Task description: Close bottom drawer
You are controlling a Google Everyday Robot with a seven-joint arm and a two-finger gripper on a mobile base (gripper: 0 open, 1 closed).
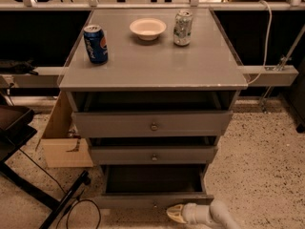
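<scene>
"Looking low on the cabinet — where does the bottom drawer sit?"

"Nearest the floor, pulled out toward us, with its dark inside open to view. Its front is seen almost edge-on, so the knob is hard to make out."

"And the gripper?"

"At the near edge of the scene, just right of the middle of that front. Its pale tip is against the front or just short of it — I cannot tell which. It is closed. The arm behind it is cut off by the frame."

"What else?"

"The top drawer and middle drawer show dark gaps above their fronts. Up top are a blue can at left, a bowl far back and a silver can right of it. A cardboard box at left is partly hidden by the cabinet."
</scene>
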